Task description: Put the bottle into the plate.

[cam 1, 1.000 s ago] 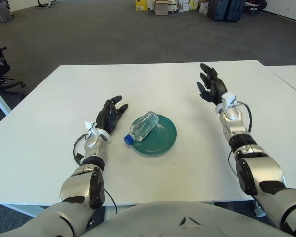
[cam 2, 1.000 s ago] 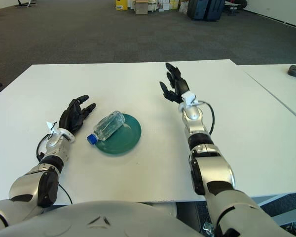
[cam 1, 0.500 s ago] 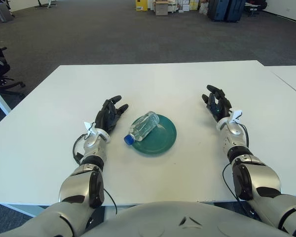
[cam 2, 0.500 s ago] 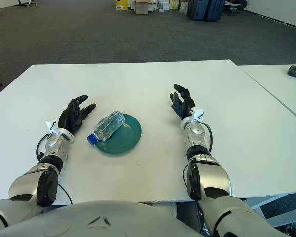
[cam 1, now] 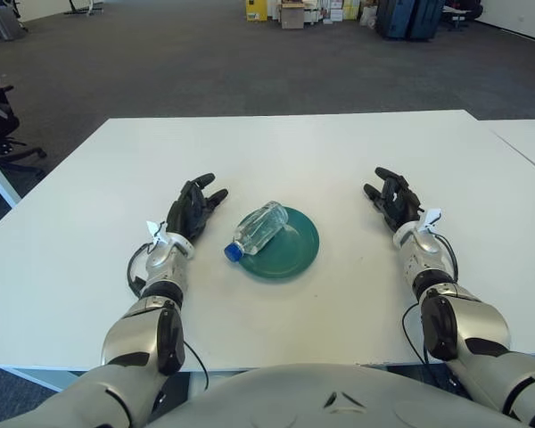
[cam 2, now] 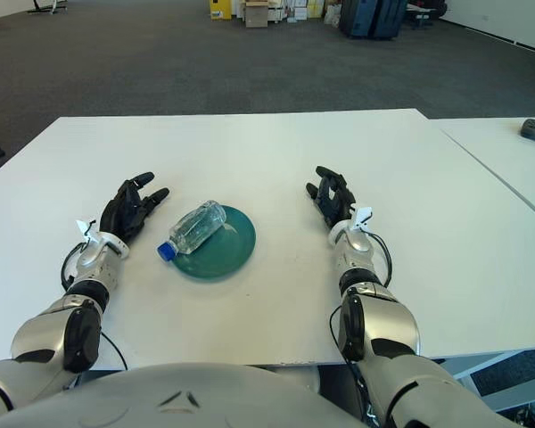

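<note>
Bottle (cam 1: 259, 228), clear with blue cap, laid on its side in the green plate (cam 1: 294, 254), cap end overhanging the rim toward the released left hand (cam 1: 189, 211); right hand (cam 1: 394, 198) likewise empty, fingers loose; rolling off is judged possible if nudged.

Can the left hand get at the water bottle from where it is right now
Probably yes. The left hand shows open just left of the water bottle, which lies on the green plate, cap end towards it, nothing between.
</note>
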Controlling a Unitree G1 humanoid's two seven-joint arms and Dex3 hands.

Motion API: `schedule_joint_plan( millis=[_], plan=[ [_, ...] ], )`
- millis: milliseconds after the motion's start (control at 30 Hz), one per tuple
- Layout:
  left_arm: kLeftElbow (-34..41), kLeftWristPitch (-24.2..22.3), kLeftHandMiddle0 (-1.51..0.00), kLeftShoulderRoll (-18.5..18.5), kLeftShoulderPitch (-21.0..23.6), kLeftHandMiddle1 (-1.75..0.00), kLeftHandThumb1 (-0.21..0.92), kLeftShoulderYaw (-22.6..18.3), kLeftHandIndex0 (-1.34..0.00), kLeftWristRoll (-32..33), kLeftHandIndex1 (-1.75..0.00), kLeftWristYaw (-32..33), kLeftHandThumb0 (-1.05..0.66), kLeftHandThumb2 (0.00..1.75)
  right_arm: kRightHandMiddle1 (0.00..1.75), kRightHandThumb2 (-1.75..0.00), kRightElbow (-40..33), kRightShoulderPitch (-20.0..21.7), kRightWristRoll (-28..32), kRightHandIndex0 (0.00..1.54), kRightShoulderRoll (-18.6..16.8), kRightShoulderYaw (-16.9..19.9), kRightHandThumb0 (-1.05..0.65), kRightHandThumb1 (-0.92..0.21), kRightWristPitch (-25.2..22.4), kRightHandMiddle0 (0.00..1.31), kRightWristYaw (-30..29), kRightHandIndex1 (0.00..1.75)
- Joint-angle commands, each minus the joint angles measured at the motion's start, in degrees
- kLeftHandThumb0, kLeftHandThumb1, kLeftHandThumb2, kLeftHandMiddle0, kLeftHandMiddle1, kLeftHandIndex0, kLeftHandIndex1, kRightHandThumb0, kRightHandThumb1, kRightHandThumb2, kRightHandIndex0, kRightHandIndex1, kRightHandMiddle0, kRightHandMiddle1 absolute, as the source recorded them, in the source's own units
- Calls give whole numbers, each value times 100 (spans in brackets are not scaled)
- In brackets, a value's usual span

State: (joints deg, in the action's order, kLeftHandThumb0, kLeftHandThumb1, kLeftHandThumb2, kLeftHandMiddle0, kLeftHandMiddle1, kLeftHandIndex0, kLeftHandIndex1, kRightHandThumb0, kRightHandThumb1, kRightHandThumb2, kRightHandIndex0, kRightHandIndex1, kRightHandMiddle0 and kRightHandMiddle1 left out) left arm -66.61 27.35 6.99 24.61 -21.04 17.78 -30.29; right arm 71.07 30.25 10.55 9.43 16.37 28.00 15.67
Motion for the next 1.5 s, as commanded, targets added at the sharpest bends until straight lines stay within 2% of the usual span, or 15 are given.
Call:
schedule_joint_plan(
  millis=[0,433,800,1467],
  plan=[
    [-117,-107,-45,35,12,-64,92,-15,-15,-2,-108,3,-84,83,83,-79,175,-101,-58,53,-76,-18,-67,-92,-262,7,-11,5],
    [-120,-7,-44,61,-5,-65,92,54,-14,-143,-108,158,-85,82,81,-75,234,-191,-535,53,-84,-365,-64,-92,-288,6,-221,3],
    [-165,240,-36,147,-32,-61,92,253,-6,-478,-104,512,-84,78,80,-77,226,-263,-780,48,-128,-648,-60,-92,-201,3,-427,0],
    [-274,288,-37,244,40,-46,92,378,-4,-722,-100,690,-82,76,83,-70,246,-227,-853,44,-191,-797,-69,-92,-273,0,-548,0]
  ],
)
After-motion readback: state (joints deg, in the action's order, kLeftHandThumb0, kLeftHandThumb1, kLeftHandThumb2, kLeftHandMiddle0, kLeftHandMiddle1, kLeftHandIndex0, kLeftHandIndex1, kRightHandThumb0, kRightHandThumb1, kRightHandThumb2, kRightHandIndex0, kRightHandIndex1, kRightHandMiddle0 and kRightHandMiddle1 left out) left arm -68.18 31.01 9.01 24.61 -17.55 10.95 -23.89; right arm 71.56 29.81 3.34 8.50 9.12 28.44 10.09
